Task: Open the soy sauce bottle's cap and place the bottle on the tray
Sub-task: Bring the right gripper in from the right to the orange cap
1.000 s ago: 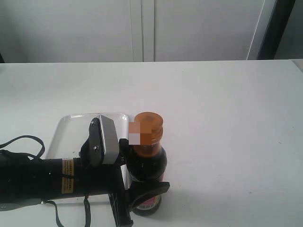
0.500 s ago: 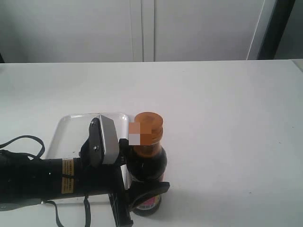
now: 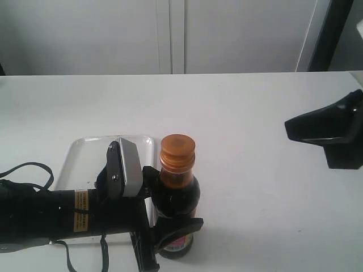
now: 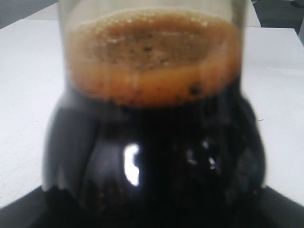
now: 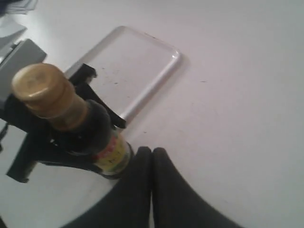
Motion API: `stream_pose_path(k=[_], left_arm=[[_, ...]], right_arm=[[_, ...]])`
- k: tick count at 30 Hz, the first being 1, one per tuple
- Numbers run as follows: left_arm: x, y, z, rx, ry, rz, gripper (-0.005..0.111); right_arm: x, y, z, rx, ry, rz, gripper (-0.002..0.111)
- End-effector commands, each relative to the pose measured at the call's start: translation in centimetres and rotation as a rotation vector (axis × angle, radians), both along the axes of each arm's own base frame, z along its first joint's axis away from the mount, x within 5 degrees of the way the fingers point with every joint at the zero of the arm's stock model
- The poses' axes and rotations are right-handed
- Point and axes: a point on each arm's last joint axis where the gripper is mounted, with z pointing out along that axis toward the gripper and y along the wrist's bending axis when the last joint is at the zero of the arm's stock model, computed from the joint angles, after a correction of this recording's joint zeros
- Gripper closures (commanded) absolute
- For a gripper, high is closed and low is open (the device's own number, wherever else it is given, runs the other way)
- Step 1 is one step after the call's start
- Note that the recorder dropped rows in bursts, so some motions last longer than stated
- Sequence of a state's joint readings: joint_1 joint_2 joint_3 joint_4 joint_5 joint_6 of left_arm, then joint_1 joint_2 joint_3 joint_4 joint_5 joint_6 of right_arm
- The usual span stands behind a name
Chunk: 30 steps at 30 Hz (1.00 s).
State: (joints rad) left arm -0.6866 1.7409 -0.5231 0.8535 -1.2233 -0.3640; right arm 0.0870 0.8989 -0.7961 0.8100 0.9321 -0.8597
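White bench (image 3: 255, 124) under pale cabinet doors (image 3: 170, 34); wide bare surface to the right and far side. Upright on the near side: soy sauce bottle (image 3: 180, 190), just right of the tray (image 3: 85, 148), not on it. Base on the bench or barely off it; cannot tell. Clamped at the lower body by the left claw (image 3: 170, 207), jaws spread wide to either side of the glass, the near one across the label. Orange cap (image 3: 177, 148) down, not yet flipped. Well to the right, hovering: right claw (image 3: 326, 133), fingers pressed together, nothing held.

Handling, as judged: glass, filled to the shoulder, so fairly heavy for its size. Rigid, smooth, likely slippery under hard pads; breakable if tipped. Best kept clamped low for steadiness while prying up at the cap's lip, opposite the hinge. Hinge side not discernible. Foam at the liquid line, so no jolts once open.

Room: tray's right rim almost touching the bottle. Needs a lift over that raised rim, then a short move left. Near part of tray hidden under the left arm (image 3: 51, 218); far part bare.
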Motion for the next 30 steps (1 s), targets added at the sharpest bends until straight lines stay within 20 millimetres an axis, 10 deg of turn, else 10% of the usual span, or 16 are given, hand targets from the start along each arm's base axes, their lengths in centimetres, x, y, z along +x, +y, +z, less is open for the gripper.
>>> stream_pose_path(k=[1,30], left_arm=[[-0.3,-0.1,0.0,0.007,-0.006,-0.024,0.107],[-0.2,-0.1,0.0,0.006,-0.006,-0.02,0.107]], right_arm=[[-0.4,0.9,0.8,0.062,-0.035,0.093,0.108],[-1.6,7.5,-2.0,0.047,-0.043,0.361,0.108]])
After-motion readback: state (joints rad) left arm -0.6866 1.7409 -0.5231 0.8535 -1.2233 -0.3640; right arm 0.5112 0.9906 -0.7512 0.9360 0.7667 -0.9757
